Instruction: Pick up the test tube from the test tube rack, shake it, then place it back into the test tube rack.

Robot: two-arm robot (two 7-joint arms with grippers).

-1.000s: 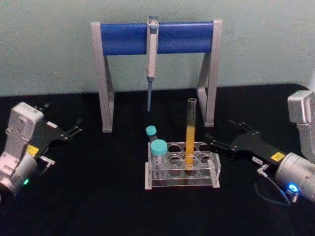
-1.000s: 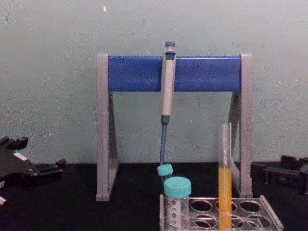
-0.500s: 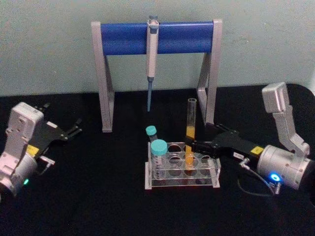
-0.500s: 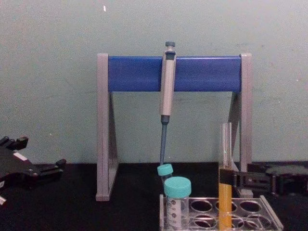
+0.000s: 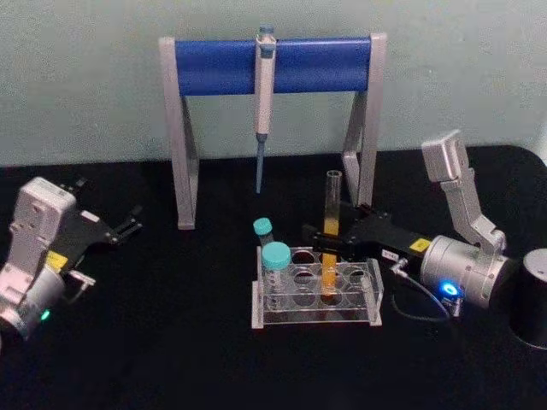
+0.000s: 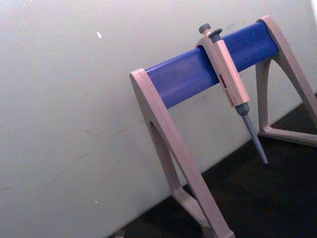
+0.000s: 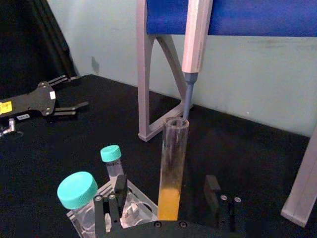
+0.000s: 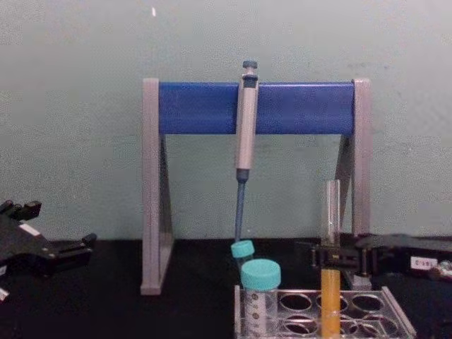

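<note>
The test tube (image 5: 330,224) stands upright in the test tube rack (image 5: 275,321), its lower part orange-yellow. My right gripper (image 5: 326,242) has reached in from the right at about mid-height on the tube and is open, with one finger on each side. In the right wrist view the test tube (image 7: 172,171) stands between the two fingers (image 7: 117,197) with a gap on both sides. The chest view shows the right gripper (image 8: 332,256) level with the top of the liquid in the test tube (image 8: 330,293). My left gripper (image 5: 128,227) rests open at the far left of the table.
Two teal-capped vials (image 5: 275,260) stand in the rack's left end. Behind the rack, a grey-and-blue pipette (image 5: 264,94) hangs on a grey-legged stand with a blue crossbar (image 5: 214,65). A dark cylinder (image 5: 532,295) sits at the right edge.
My right gripper has moved left across the table to the rack, and its open fingers now stand on either side of the test tube. The left arm has not moved.
</note>
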